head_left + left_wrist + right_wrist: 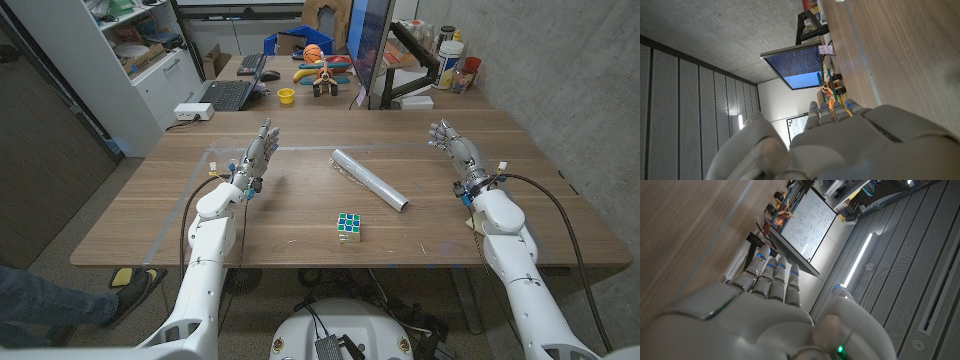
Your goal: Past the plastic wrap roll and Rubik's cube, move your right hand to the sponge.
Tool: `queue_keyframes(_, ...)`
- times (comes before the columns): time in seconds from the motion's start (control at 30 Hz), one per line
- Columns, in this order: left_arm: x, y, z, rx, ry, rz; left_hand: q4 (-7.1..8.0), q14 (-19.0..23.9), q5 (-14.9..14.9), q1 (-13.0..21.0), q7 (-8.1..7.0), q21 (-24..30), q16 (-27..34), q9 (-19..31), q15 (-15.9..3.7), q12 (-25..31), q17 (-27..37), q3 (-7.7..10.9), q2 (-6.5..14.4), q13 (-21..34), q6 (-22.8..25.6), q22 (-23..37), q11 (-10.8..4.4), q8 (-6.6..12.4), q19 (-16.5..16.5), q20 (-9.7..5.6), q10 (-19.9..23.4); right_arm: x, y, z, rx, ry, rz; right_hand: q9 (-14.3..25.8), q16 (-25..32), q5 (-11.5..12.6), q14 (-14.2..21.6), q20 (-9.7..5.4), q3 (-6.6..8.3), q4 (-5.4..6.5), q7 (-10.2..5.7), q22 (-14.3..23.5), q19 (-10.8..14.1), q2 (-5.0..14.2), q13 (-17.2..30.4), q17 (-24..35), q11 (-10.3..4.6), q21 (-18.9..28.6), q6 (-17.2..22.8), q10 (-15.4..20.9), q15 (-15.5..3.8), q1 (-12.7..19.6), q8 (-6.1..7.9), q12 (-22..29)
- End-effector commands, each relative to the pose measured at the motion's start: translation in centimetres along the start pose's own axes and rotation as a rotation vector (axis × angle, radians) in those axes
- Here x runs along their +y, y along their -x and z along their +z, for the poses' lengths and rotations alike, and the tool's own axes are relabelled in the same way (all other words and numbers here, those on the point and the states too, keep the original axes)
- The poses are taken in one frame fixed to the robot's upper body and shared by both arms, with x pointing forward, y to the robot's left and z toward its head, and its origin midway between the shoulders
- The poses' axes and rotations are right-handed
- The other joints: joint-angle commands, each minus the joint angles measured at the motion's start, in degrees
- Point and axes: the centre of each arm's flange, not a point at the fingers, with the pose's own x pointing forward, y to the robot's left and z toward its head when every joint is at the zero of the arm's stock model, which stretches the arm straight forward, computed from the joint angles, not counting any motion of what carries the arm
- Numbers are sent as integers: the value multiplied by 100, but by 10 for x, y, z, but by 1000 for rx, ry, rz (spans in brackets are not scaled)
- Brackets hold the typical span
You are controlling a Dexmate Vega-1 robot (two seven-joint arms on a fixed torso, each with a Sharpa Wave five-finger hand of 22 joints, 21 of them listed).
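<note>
A wooden table seen from above, with two white robot arms reaching in from the near edge. The right hand stands on its edge over the table's right side, fingers extended and close together, pointing away from the robot, holding nothing. The left hand mirrors it on the other side, fingers straight and likewise empty.

Inward of the right hand, toward the table's middle, lies a shiny silver plastic wrap roll, a long thin cylinder set diagonally. Nearer the robot than the roll, and further inward from the right hand, sits a small Rubik's cube with white and green-blue faces, just beside the roll's near end but not touching it.

A pale yellow sponge partly shows under the right forearm, near the table's near edge. Beyond the far edge, toward the middle and left, are a dark monitor, a yellow cup and colourful toys, none clearly a sponge.

The reach appears not to have begun. The hand should probably stay clear of the table as it moves, since the roll would likely roll away at a light knock and the cube would slide. Keeping the fingers straight and together would lessen the chance of catching either object while passing.
</note>
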Motion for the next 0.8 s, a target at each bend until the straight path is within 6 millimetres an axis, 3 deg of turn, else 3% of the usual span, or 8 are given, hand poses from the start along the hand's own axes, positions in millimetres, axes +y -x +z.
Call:
queue_keyframes(0.03,-4,0,0,9,-6,-3,11,-29,36,15,7,-16,30,26,11,35,17,-48,64,18,31,9,-37,23,-30,26,-26,-6,10,-4,-12,34,-14,8,21,40,94,-94,-42,23,-5,10,97,-5,23,8,-43,-23,91,107,-51,-81,36,42)
queue_keyframes(0.8,-4,-2,4,28,-28,-9,9,-52,33,18,13,-56,22,26,20,39,17,-75,81,13,37,12,-22,17,-33,42,-20,-12,15,-1,-54,99,-16,12,30,88,241,-131,-79,35,-104,6,218,-9,25,1,-111,-108,190,225,-99,-147,40,57)
